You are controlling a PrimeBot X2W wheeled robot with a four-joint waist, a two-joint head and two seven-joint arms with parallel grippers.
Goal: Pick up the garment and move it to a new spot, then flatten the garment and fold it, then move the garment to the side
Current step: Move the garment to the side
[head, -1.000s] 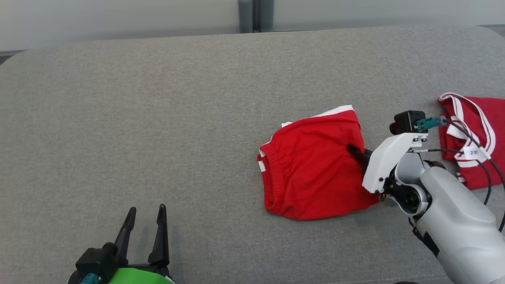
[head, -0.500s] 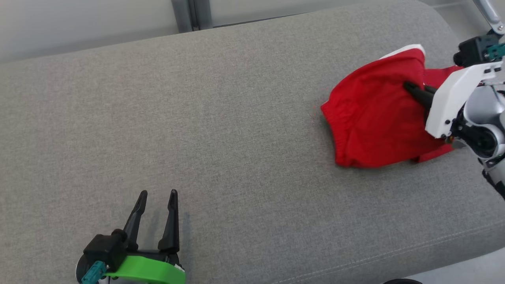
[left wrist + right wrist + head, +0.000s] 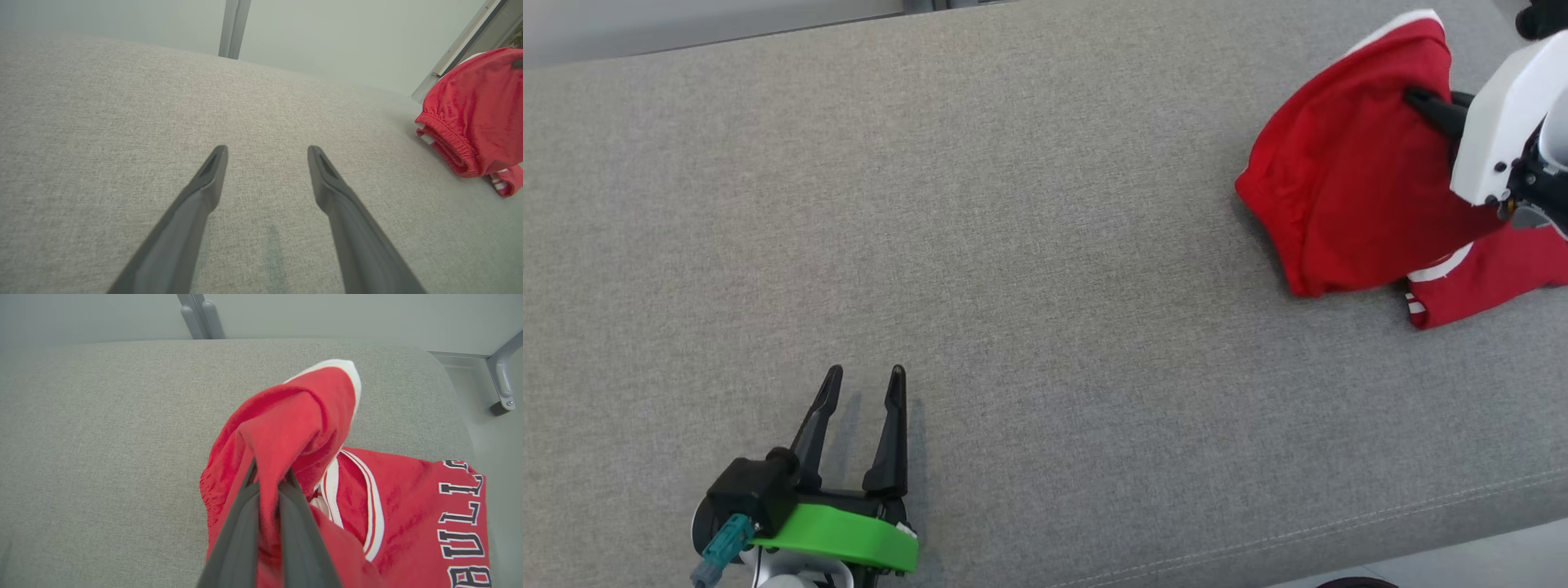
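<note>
The garment (image 3: 1347, 180) is a pair of folded red shorts with white trim and an elastic waistband, at the far right of the grey padded table (image 3: 1013, 245). My right gripper (image 3: 1417, 98) is shut on a bunched fold of it (image 3: 294, 420), holding the cloth raised, and its dark fingers (image 3: 241, 522) pinch the fabric. The shorts' lower part hangs over a second red piece. My left gripper (image 3: 866, 376) is open near the front left with nothing between its fingers (image 3: 204, 192). From there the garment (image 3: 474, 110) lies far off to the right.
A red jersey (image 3: 429, 510) with white stripes and black lettering lies under and beside the shorts, near the table's right end (image 3: 1478, 286). The table's rounded front edge (image 3: 1421, 523) runs at the lower right. Grey metal posts (image 3: 200, 314) stand behind the table.
The head camera has swung, shifting the whole picture. My right gripper has carried the shorts rightward from bare table onto the jersey. The left gripper stays open.
</note>
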